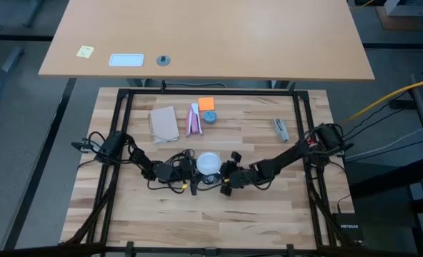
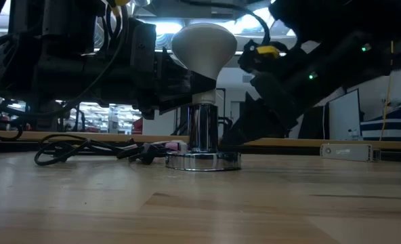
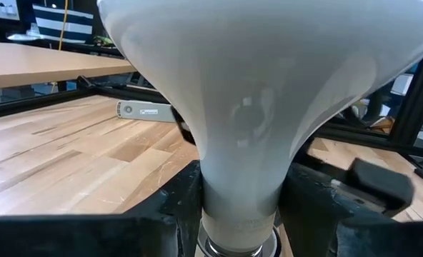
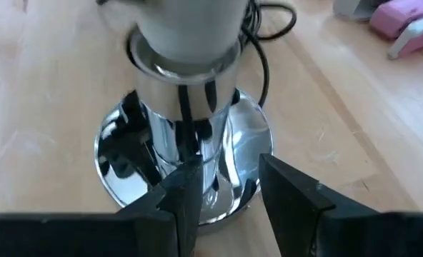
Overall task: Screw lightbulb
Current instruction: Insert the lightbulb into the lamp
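Left wrist view shows the left claw [image 3: 240,203] clamped on the neck of the bulb [image 3: 254,107], a dark finger pressed against each side just above the metal collar. The globe flares wide above the fingers and fills most of that view.

From the right wrist view, the right claw [image 4: 222,189] is beside the chrome socket [image 4: 186,153], low by its stem, fingers partly apart and not gripping it, just above the flared base that sits flat on the bench [image 4: 40,86].

Seen from above, the bulb [image 1: 208,163] is slightly toward 6 o'clock from the middle of the bench [image 1: 304,207], with the left claw [image 1: 191,168] reaching in from 9 o'clock and the right claw [image 1: 226,175] from 3 o'clock. A dark cord [image 1: 170,175] trails off toward 9 o'clock. Well away at 12 o'clock lie a pink packet [image 1: 193,120] and an orange pad [image 1: 206,103].

At bench height the bulb [image 2: 204,51] stands upright in the socket [image 2: 202,139], neck already entered.

Judged from this, the screwing-in step is under way. Next the left claw needs to twist the bulb about its upright axis, then loosen, swing back and re-grip, while the right claw keeps the socket from turning or sliding. Gentle pressure matters; glass may crack.
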Motion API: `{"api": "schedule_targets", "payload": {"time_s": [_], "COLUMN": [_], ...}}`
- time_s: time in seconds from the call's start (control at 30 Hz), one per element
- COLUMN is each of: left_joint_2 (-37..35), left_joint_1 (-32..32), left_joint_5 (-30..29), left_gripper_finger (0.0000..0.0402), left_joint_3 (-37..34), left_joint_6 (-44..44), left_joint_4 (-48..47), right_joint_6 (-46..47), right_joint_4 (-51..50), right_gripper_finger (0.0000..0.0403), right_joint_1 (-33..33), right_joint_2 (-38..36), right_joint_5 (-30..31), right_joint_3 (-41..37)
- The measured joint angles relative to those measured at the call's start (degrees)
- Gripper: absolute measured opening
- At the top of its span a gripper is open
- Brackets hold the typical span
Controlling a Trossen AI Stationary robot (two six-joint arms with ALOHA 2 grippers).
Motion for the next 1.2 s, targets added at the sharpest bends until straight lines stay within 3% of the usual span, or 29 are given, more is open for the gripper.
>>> {"api": "schedule_targets", "payload": {"time_s": [0.2, 0.5, 0.63, 0.87, 1.03, 1.2], "left_joint_2": [0.0, 0.0, 0.0, 0.0, 0.0, 0.0], "left_joint_1": [0.0, 0.0, 0.0, -0.2, -0.2, -0.2], "left_joint_5": [0.0, 0.1, 0.2, 0.2, 0.2, 0.2], "left_gripper_finger": [0.0142, 0.0142, 0.0144, 0.0142, 0.0144, 0.0143], "left_joint_3": [0.0, 0.0, 0.0, 0.0, 0.0, 0.0], "left_joint_6": [-0.1, -0.1, -0.1, -0.1, -0.1, -0.1], "left_joint_4": [-0.1, -0.5, -0.3, -0.3, -0.3, -0.3], "right_joint_6": [-4.6, -8.7, -8.7, -8.7, -8.7, -8.6], "right_joint_4": [-2.6, -13.5, -14.0, -18.7, -17.9, -16.8], "right_gripper_finger": [0.0121, 0.0007, 0.0031, 0.0046, 0.0009, 0.0014], "right_joint_1": [-1.7, -1.6, -1.6, -2.7, -5.7, -6.1], "right_joint_2": [-1.9, -8.5, -8.0, -7.1, -6.7, -4.9], "right_joint_5": [-4.5, -5.8, -4.9, 5.2, 0.9, -0.8], "right_joint_3": [0.0, 0.0, 0.0, 0.0, 0.1, 0.1]}}
